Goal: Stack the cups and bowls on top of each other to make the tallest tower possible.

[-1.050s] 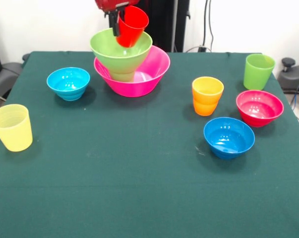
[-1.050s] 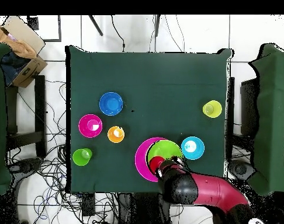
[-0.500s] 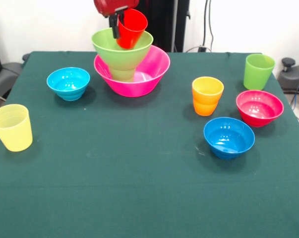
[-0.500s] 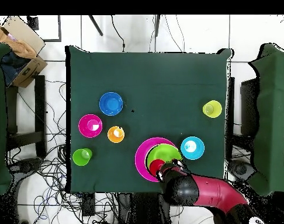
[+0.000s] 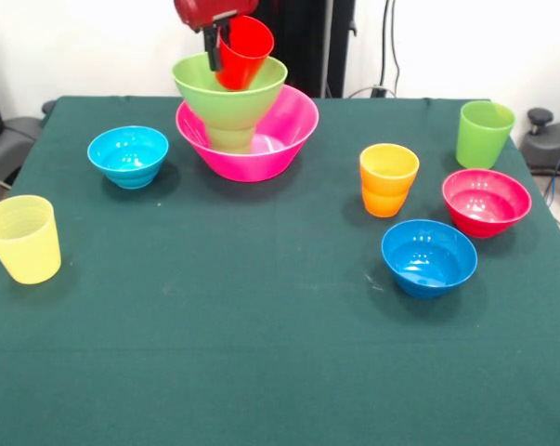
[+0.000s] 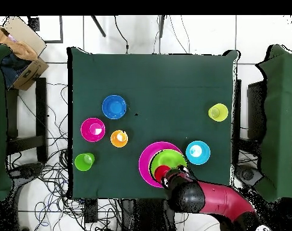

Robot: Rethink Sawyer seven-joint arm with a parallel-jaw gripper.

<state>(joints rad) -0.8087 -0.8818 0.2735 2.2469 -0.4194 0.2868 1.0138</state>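
The tower stands at the back of the table: a large pink bowl (image 5: 281,130) holds a small green cup (image 5: 229,141), and a lime green bowl (image 5: 226,96) rests on that cup. My gripper (image 5: 218,56) is shut on the rim of the red cup (image 5: 248,48). The cup hangs tilted, with its base inside the lime bowl's mouth. In the overhead view the arm hides most of the gripper (image 6: 167,177) beside the red cup (image 6: 160,172) and the lime bowl (image 6: 170,159).
A light blue bowl (image 5: 128,155) and a pale yellow cup (image 5: 21,239) sit on the left. On the right are an orange cup (image 5: 388,178), a taller lime cup (image 5: 484,133), a magenta bowl (image 5: 486,201) and a darker blue bowl (image 5: 429,256).
The red cup has shifted slightly in the gripper's hold, settling a little more upright over the lime bowl. The lime bowl has nudged slightly to the right.
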